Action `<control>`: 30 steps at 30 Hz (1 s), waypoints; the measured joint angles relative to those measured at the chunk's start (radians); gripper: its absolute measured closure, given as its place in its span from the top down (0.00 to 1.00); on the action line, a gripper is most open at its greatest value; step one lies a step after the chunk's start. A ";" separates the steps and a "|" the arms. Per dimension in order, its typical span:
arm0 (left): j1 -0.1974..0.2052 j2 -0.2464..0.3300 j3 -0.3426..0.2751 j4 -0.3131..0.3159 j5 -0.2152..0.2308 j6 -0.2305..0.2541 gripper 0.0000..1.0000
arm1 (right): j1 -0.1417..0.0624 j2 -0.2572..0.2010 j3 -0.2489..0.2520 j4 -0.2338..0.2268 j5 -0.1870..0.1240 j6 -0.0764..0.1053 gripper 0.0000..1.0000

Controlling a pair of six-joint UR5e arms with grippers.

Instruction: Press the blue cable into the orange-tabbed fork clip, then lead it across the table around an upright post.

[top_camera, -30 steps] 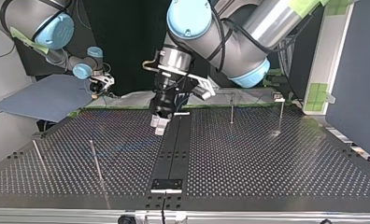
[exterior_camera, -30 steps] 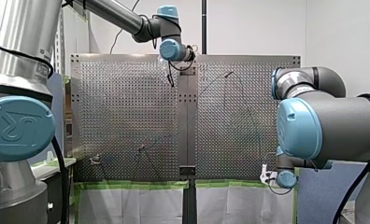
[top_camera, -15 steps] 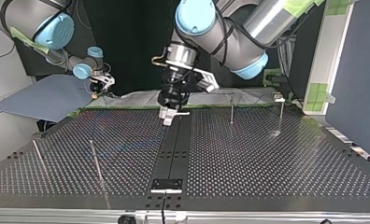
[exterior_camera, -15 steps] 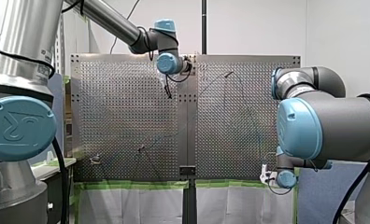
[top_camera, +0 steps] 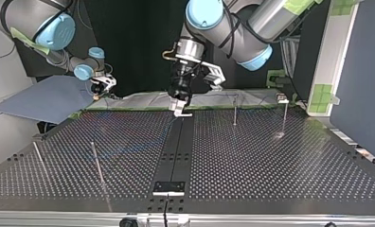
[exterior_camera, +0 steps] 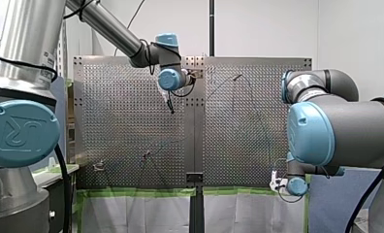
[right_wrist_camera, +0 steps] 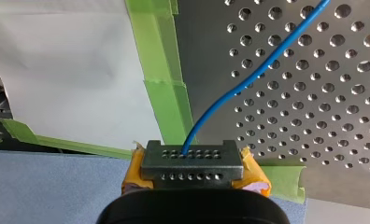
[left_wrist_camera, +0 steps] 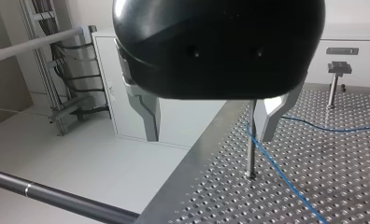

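Top view, left to right. Right gripper: at the far left corner of the table, by its edge. Rods: two, thin and leaning, on the left half, with open plate around them. Left gripper: low over the far end of the black centre strip, close to the far edge. Posts: two, upright, on the right half near the far edge; the near plate lies open.

Left wrist view. Metal fingers: spread wide, holding nothing. One hangs beyond the table edge over the floor, the other over the plate. Post: just inside the plate-side finger. Cable: blue, crosses that post low and runs on over the plate; contact cannot be told.

Right wrist view. Yellow pads: clamped on a grey block at the cable's end. The cable leaves between them, passes the green tape at the edge and lies on over the plate.
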 joint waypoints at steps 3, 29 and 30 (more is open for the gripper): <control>0.002 0.000 -0.026 0.026 -0.001 0.000 1.00 | 0.000 0.000 0.000 0.000 0.000 0.000 0.00; 0.029 0.000 -0.261 0.078 -0.022 -0.001 1.00 | 0.004 0.000 0.000 0.000 -0.001 0.000 0.00; 0.030 0.000 -0.269 0.078 -0.023 -0.001 1.00 | 0.004 0.000 0.000 0.000 -0.001 0.000 0.00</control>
